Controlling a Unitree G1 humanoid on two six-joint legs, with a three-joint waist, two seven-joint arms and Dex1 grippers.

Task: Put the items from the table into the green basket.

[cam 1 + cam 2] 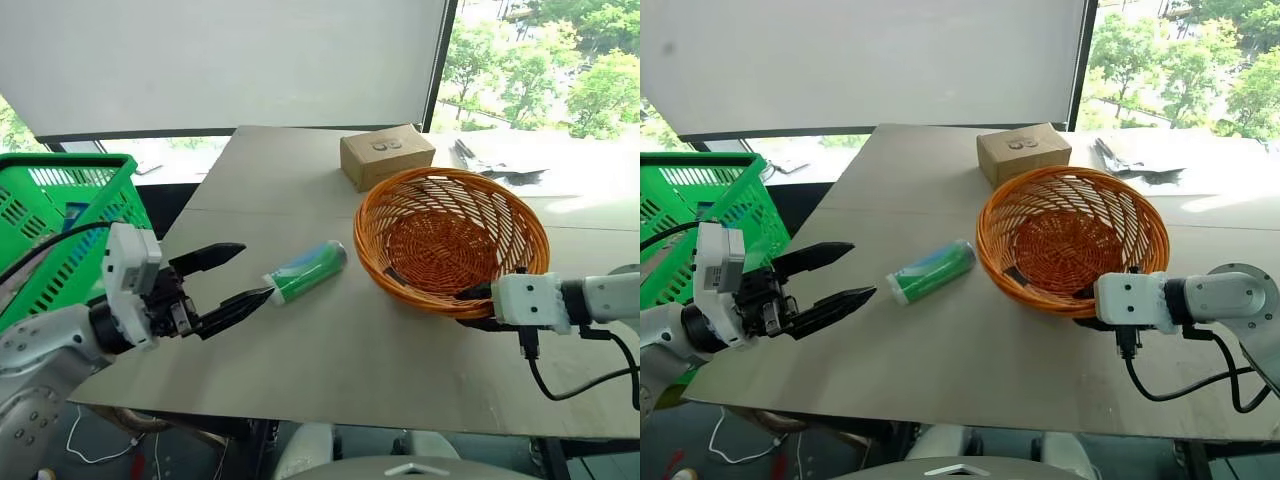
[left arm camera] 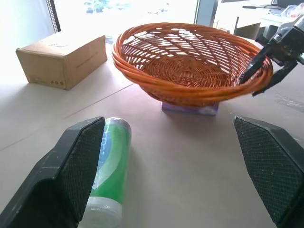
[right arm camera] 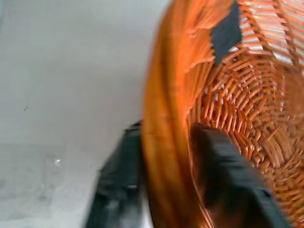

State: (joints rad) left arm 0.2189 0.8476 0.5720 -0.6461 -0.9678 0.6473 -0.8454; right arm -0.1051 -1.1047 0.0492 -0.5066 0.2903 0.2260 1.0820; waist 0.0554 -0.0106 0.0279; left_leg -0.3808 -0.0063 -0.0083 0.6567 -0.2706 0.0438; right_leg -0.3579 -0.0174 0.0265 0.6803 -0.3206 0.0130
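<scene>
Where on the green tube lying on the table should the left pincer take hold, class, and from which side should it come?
Grip the green tube across its round middle, coming from the robot's left, where the open left pincer already faces its white end. It lies on its side on the table, so fingers closing across the width should pinch it without rolling it.

Sunlit window point(image 1: 540, 60), white blind point(image 1: 230, 60)

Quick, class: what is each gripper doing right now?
Left gripper: open, holding nothing, near the green tube.
Right gripper: shut on the orange basket rim.
</scene>
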